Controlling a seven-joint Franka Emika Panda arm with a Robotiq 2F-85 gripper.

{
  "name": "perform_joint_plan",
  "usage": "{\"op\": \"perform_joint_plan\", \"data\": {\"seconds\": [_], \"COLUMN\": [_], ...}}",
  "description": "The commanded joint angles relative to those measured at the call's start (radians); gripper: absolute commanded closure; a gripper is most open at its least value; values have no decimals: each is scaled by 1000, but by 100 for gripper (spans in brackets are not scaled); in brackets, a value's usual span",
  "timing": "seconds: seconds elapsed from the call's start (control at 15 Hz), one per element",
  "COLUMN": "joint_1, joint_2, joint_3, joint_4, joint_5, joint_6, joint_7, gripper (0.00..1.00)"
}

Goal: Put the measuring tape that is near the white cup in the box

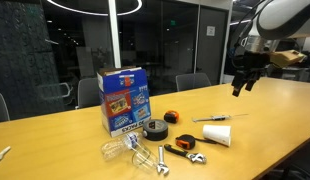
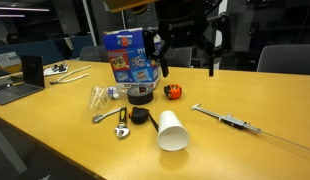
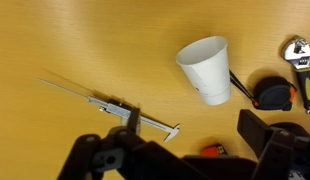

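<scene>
Reading across the table (image 1: 55,125) from the left in an exterior view, the box (image 1: 123,100) stands upright, blue and printed; whether its top is open cannot be told. Just beside it lie a dark roll of tape (image 1: 155,128) and an orange measuring tape (image 1: 172,117). Further right, the dark measuring tape (image 1: 185,142) rests flat on the wood close to the base of the white cup (image 1: 217,135), which lies on its side. The wrist view confirms this pairing, with the dark measuring tape (image 3: 273,95) just beside the white cup (image 3: 205,68) and a caliper (image 3: 125,110) on the cup's other side. At far right the gripper (image 1: 241,88) hangs well above the table, its fingers spread apart and holding nothing. Assessment: the task stands at its start. The target tape is untouched and well apart from the gripper. Descent, grasp, carry to the box and release all remain outstanding.
</scene>
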Motion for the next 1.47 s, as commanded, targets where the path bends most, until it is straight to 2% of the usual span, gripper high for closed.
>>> {"op": "perform_joint_plan", "data": {"seconds": [0.0,0.27,0.53,0.67,1.0,1.4], "joint_1": [-2,-1,6,29,53,46], "joint_2": [0,20,75,115,263,480], "joint_3": [2,20,88,108,164,198], "joint_4": [2,22,61,86,137,215], "joint_5": [2,7,31,81,192,251], "joint_6": [-3,-24,-60,-85,-69,-63], "joint_7": [-1,28,159,212,386,631], "gripper": [0,0,0,0,0,0]}}
